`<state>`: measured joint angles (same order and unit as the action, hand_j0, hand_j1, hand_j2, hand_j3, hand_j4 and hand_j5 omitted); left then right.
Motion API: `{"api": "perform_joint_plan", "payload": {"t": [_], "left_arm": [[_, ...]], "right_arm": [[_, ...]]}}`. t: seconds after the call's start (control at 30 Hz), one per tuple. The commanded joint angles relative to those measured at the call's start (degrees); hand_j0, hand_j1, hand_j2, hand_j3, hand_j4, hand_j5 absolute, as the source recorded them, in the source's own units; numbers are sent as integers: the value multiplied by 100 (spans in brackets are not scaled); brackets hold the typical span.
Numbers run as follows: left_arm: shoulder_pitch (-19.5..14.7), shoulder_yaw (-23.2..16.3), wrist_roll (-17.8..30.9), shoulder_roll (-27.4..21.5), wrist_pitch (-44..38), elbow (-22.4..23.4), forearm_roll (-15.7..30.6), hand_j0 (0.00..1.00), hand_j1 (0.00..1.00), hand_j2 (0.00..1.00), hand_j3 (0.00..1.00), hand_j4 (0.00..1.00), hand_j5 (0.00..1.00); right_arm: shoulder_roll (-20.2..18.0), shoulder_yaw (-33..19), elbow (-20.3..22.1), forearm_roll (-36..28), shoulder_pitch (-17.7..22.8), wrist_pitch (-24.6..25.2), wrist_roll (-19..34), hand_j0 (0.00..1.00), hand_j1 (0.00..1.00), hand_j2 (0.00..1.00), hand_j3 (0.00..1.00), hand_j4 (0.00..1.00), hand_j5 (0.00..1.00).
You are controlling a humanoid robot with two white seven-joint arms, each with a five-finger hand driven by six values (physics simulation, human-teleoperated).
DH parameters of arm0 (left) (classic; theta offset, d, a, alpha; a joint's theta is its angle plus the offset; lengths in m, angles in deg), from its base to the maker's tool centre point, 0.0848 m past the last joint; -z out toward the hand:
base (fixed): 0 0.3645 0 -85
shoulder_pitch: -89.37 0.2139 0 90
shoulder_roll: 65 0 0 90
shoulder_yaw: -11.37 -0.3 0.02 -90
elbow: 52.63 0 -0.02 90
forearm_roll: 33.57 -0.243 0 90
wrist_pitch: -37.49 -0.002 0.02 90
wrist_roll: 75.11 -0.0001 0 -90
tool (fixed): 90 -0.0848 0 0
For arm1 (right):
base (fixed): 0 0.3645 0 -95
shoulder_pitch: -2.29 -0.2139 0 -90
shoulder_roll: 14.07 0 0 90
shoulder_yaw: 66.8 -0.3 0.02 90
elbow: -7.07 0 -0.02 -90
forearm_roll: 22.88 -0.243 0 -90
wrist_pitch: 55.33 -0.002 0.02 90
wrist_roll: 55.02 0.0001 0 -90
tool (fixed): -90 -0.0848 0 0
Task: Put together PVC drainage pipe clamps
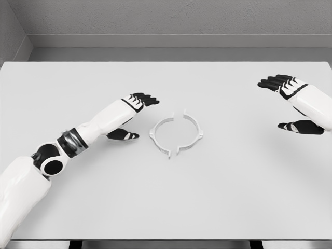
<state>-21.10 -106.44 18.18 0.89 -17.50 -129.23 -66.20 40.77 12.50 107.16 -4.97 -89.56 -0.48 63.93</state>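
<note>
White tabletop (166,207); pipe clamp (176,134) lies flat at centre, its halves apart, with gaps between their ends. We hold both hands spread and empty: left robot hand (136,111) nearby, right robot hand (290,104) well apart. Clamp probably light, stiff, thin; pinch by the tabs.

White table (166,207) filling the view, grey textured wall (171,15) behind, pale baseboard strip, even flat light
</note>
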Motion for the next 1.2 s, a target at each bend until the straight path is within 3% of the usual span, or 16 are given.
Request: {"api": "perform_joint_plan", "payload": {"t": [0.0,0.4,1.13,1.17], "left_arm": [[0,4,-3,21,-1,-22,37,100,100,100,100,100,100],[-9,-31,-3,389,-1,13,-50,100,100,100,100,100,100],[0,-110,-3,399,-1,75,-59,100,100,100,100,100,100],[-17,-119,-3,599,-1,240,-190,100,100,100,100,100,100]], "right_arm": [[1,7,2,-42,0,15,-3,100,100,100,100,100,100],[1,7,11,-42,0,15,-3,100,100,100,100,100,100],[1,16,11,-51,0,15,-3,100,100,100,100,100,100],[1,16,11,-42,0,15,-3,100,100,100,100,100,100]]}}
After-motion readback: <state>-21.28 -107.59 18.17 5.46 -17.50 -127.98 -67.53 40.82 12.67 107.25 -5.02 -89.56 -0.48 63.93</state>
